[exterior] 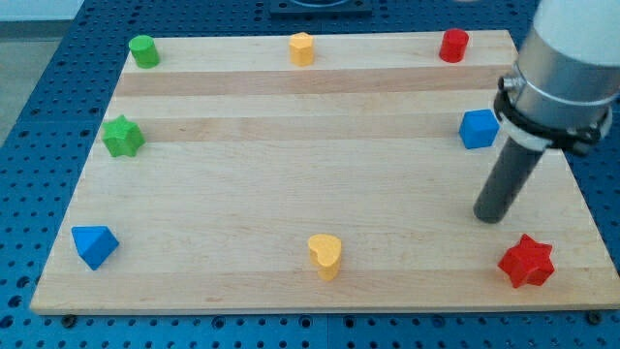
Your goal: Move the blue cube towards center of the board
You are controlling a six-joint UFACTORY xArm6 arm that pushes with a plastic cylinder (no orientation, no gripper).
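The blue cube (pixel 479 128) sits near the right edge of the wooden board (pixel 291 184), in its upper half. My tip (pixel 490 217) rests on the board below the cube and slightly to its right, a clear gap apart from it. The dark rod rises from the tip up and to the right into the grey arm body at the view's top right. The tip touches no block.
A red star (pixel 526 261) lies below right of the tip. A red cylinder (pixel 452 45), a yellow block (pixel 302 47) and a green cylinder (pixel 144 50) line the top edge. A green star (pixel 123 136), a blue triangle (pixel 94 245) and a yellow heart (pixel 325 255) lie elsewhere.
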